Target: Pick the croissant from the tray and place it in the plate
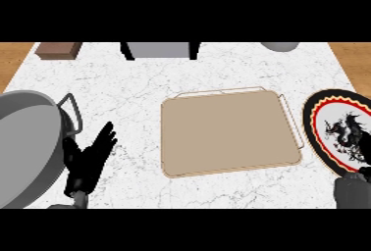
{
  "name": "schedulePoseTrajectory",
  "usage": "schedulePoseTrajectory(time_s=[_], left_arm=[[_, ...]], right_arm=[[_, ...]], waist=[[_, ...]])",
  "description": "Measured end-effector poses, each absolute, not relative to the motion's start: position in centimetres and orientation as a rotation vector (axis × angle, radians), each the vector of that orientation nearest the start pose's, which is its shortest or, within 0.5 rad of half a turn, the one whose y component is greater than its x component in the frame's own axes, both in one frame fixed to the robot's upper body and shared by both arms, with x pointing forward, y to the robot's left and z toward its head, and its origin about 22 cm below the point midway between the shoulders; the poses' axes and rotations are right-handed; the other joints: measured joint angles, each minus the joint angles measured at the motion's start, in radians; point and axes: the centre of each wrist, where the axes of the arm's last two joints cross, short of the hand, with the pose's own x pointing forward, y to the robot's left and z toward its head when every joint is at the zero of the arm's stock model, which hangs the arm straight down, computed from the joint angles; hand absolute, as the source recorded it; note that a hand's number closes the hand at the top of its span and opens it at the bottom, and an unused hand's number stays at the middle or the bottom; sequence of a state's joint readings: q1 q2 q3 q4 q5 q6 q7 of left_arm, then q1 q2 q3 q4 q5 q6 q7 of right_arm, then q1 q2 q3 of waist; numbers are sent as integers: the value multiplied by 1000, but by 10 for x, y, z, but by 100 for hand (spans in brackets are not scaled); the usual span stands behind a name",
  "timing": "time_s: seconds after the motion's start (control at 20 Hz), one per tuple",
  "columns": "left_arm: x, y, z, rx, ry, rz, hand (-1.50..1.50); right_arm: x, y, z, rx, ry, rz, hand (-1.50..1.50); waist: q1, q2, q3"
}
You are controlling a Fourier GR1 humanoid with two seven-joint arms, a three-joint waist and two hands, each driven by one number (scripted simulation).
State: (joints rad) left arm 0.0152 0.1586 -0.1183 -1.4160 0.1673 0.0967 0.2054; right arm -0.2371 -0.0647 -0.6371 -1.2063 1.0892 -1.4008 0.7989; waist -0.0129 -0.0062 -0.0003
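Placing may be misjudged, since no croissant is visible on the flat beige rectangular tray. At 3 o'clock lies the round black-rimmed dragon-patterned plate. At 8 o'clock, the left hand is rested released, fingers up. At 4 o'clock, the right hand is cropped; its grasp cannot be told.

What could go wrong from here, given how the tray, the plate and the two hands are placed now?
1. The tray shows no croissant. If the right hand carries it, this cannot be confirmed.
2. The right hand is at the lower rim of the plate and might bump it.
3. The left hand rests close to the pot; moving it could knock the pot.
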Motion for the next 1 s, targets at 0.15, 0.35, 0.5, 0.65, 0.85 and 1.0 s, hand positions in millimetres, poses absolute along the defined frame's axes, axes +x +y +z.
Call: schedulePoseTrajectory(time_s=[0.15,0.35,0.5,0.65,0.85,1.0], left_arm=[[230,241,-38,15,-1185,6,0],[233,243,-38,13,-1184,-2,0],[237,245,-35,11,-1189,-2,0],[235,247,-31,10,-1189,-3,0],[234,247,-32,9,-1186,-6,0],[236,241,-28,10,-1191,-12,0]], right_arm=[[247,-338,-34,-1683,-891,-1135,-150],[225,-314,-40,-1621,-936,-1092,-150],[214,-300,-46,-1590,-938,-1051,-150],[204,-290,-54,-1567,-918,-1012,-150],[199,-281,-61,-1545,-897,-986,-150],[203,-277,-62,-1534,-898,-982,-150]], waist=[[4,1,0],[6,3,0],[9,4,-1],[11,5,-1],[11,6,-1],[12,7,-1]])
